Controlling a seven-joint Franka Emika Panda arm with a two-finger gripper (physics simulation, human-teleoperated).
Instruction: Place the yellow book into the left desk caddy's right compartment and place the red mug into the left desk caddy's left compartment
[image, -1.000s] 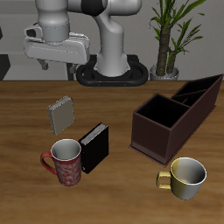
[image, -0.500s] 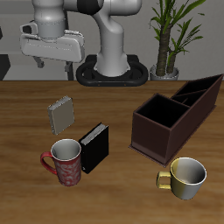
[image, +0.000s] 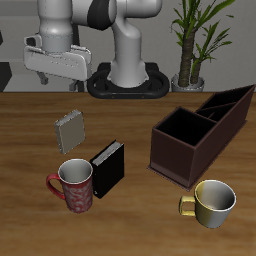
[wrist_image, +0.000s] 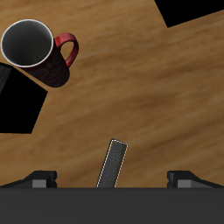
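The yellow book (image: 70, 130), thin with a grey-tan cover, stands tilted on the table behind the red mug (image: 76, 185). My gripper (image: 62, 80) is open and empty, high above and a little behind the book. In the wrist view the book (wrist_image: 111, 164) shows edge-on between my fingers (wrist_image: 39, 179), and the red mug (wrist_image: 35, 48) shows its dark inside. The left desk caddy (image: 200, 130) lies across the table; its right compartment (image: 178, 135) is at the low end and its left compartment (image: 225, 105) is at the tall sloped end. Both are empty.
A black book (image: 108, 166) stands upright beside the red mug. A pale yellow-cream mug (image: 213, 202) sits near the front edge before the caddy. A potted plant (image: 190, 40) and the robot base (image: 128, 80) stand at the back.
My gripper has shifted slightly sideways, away from the caddy, staying high above the yellow book. Nothing on the table has moved.
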